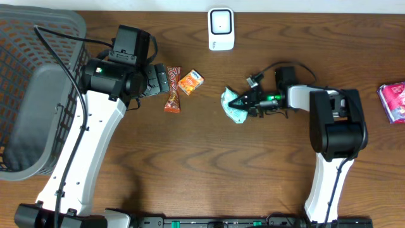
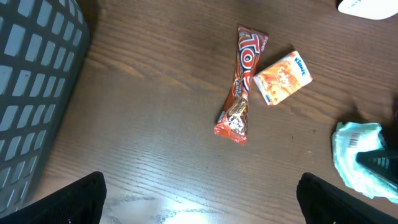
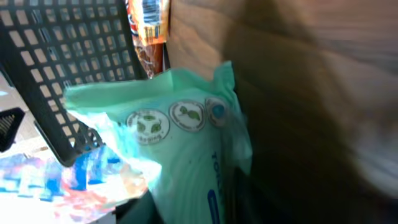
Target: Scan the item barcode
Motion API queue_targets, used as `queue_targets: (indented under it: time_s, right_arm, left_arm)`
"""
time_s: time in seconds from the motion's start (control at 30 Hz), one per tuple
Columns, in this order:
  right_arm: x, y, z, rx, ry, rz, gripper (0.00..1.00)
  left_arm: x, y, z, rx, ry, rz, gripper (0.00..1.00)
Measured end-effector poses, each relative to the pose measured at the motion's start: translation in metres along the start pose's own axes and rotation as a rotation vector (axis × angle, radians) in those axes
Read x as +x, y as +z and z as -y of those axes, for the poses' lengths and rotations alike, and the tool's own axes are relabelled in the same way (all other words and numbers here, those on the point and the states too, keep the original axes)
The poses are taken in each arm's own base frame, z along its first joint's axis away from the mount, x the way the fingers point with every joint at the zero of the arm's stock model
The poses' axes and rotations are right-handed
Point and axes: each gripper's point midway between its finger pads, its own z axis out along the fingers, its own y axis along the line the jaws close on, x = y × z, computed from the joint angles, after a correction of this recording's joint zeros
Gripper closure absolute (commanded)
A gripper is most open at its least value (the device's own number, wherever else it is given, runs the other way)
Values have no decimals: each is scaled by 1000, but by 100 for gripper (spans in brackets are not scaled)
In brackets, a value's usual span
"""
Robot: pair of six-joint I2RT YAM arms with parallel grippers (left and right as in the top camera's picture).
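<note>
Underneath everything, a dark brown wood-grain table [image 1: 190,164], with a pale patch of glare near the bottom of the left wrist view. At the left edge, a grey lattice basket [image 1: 12,50], partly cut by the frame. At the far edge, near the middle, a white scanner [image 1: 221,28], face up. At the right edge, a pink packet [image 1: 393,101], also cut by the frame.

Near the table's centre, the task's item: a pale green packet [image 1: 233,104], crumpled, held up off the wood, well apart from the scanner; round leaf emblems on it in the right wrist view. Left of it, a red-brown candy bar [image 1: 173,88], and just beside that, a small orange box [image 1: 190,82].

Left gripper [image 1: 157,80]: above the wood next to the candy bar, fingers [image 2: 81,196] spread wide, nothing between them.

Right gripper [image 1: 248,99]: low, pointed left, tips against the green packet's right side. It is pinching the packet.
</note>
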Motion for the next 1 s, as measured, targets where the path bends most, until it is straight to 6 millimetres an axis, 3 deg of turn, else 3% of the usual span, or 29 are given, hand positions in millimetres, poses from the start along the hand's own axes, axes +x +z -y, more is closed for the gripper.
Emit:
queue_targets:
  time_s: [0.13,0.17,0.23,0.37,0.47,0.6,0.67,0.77,0.9,1.0]
  right_arm:
    - [5,-14,7,68,71,20,51]
    - [7,-20,6,122,86,33,41]
    - [8,-31,3,226,65,66,36]
    - [9,-59,-19,422,-5,153,37]
    - [17,-78,-55,556,-114,231,42]
    - [26,-70,-78,599,-203,238,55]
    - [33,-57,-84,611,-243,212,56]
    - [42,-37,-84,649,-304,162,42]
    - [48,-20,-80,754,-382,144,34]
    - [47,-16,-76,838,-387,181,33]
  left_arm:
    - [0,0,0,0,0,0,2]
    - [0,0,0,0,0,0,2]
    - [0,0,0,0,0,0,2]
    - [0,0,0,0,0,0,2]
    - [0,0,0,0,0,-1,2]
    - [0,0,0,0,0,1,2]
    - [0,0,0,0,0,0,2]
    - [0,0,0,0,0,0,2]
    - [0,0,0,0,0,0,2]
    - [0,0,0,0,0,0,2]
